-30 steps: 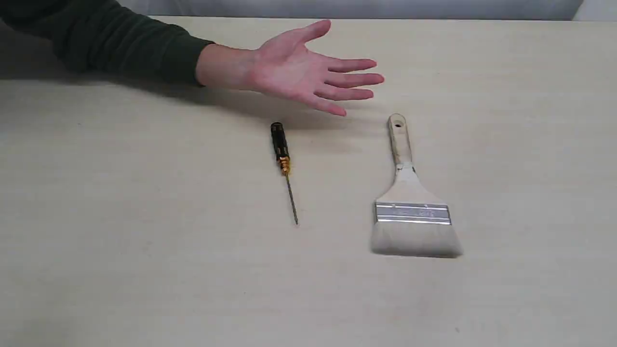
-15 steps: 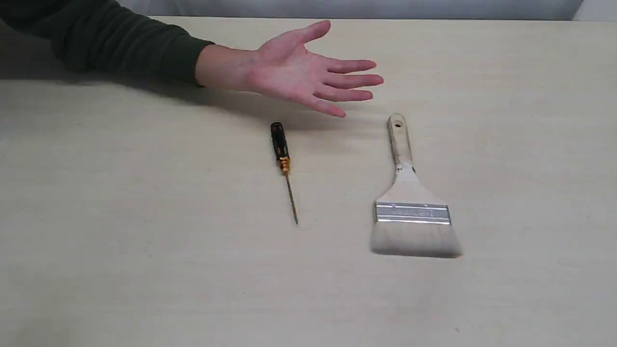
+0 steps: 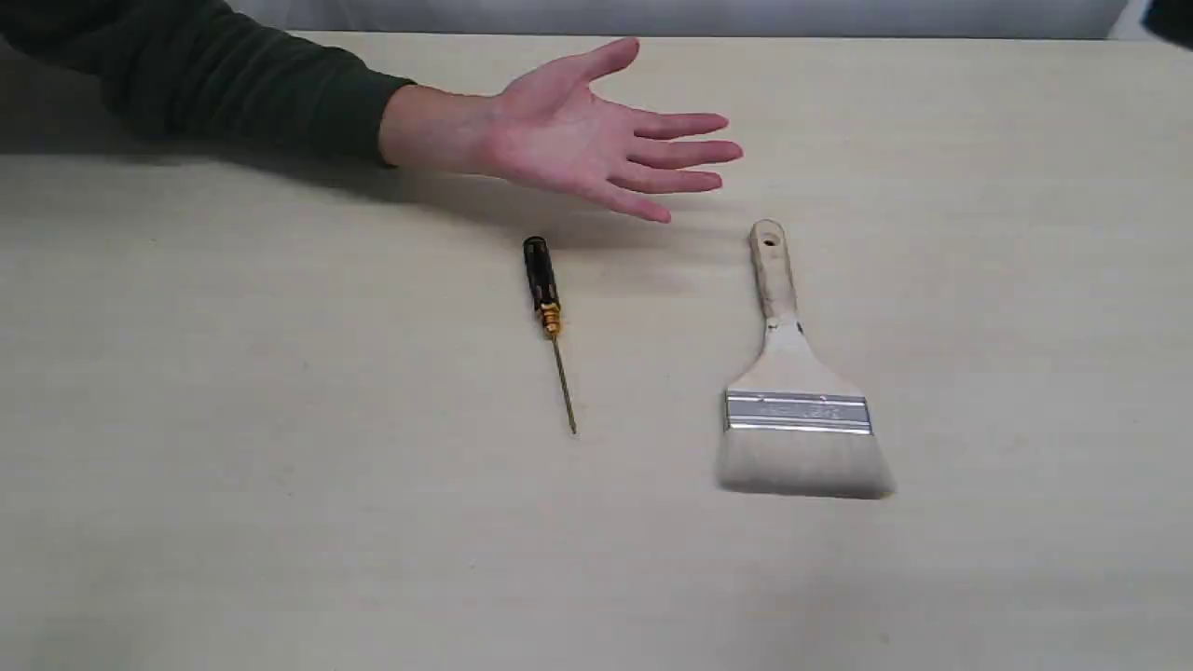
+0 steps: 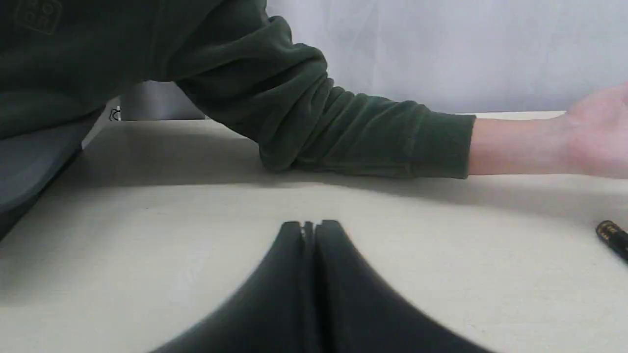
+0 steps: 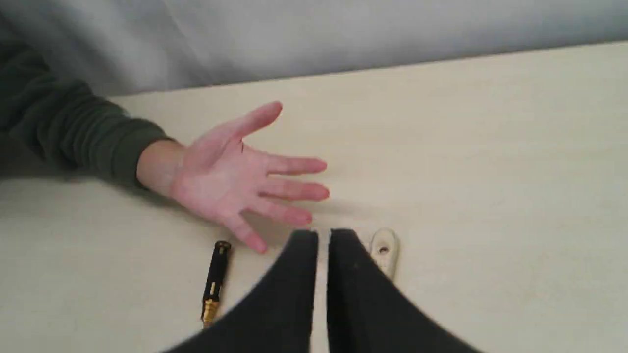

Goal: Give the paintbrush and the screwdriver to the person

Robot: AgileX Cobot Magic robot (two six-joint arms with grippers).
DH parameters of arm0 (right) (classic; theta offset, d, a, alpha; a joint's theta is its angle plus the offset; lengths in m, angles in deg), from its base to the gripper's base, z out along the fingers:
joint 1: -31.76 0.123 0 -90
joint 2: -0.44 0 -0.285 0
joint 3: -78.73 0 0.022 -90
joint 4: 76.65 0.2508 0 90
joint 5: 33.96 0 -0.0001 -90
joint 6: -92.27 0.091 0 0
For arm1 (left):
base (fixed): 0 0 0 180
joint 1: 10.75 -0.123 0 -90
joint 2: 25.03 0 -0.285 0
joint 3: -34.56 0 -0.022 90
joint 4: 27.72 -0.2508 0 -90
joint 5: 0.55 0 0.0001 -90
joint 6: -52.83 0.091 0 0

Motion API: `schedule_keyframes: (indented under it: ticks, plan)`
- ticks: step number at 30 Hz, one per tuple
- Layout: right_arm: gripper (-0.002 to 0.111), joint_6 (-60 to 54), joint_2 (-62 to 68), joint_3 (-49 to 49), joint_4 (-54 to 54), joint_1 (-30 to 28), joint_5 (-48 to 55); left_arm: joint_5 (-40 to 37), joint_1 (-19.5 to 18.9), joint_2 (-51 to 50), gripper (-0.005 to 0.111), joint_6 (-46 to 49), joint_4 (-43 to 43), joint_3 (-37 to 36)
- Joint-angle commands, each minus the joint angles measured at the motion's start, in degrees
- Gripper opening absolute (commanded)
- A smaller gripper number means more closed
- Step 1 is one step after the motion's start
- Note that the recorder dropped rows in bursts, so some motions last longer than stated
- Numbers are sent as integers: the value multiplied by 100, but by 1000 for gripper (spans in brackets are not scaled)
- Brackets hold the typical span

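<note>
L gripper [image 4: 309, 225], R gripper [image 5: 324, 235]: fingers pressing together, empty | screwdriver [image 3: 550, 321] lying w/ handle pointing at hand [image 3: 578, 140] | paintbrush [image 3: 792, 391] handle tip peeking beside R fingertips, pointing same way

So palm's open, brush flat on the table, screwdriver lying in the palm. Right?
One thing is off. The screwdriver is not in the palm, which is empty. It lies flat on the table, clear of the fingers, as the exterior view shows. The rest stands: palm open, brush flat on the table.
</note>
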Motion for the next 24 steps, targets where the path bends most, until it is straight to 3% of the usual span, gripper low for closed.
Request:
schedule_keyframes:
  ticks: [1,4,8,14,18,24]
  plan:
    - [4,-377,808,-177,282,-17,82,61,27,14,0,-12,12,-12]
    - [4,-424,1321,-335,221,158,87,61,27,14,0,-12,12,-12]
    - [4,-238,1948,-587,-344,909,-259,61,27,14,0,-12,12,-12]
    - [4,1748,2717,-1238,-2559,1821,-508,61,27,14,0,-12,12,-12]
    - [4,3056,3272,-1756,-4055,2006,-75,61,27,14,0,-12,12,-12]
    - [4,3097,3988,-2173,-4145,2006,531,61,27,14,0,-12,12,-12]
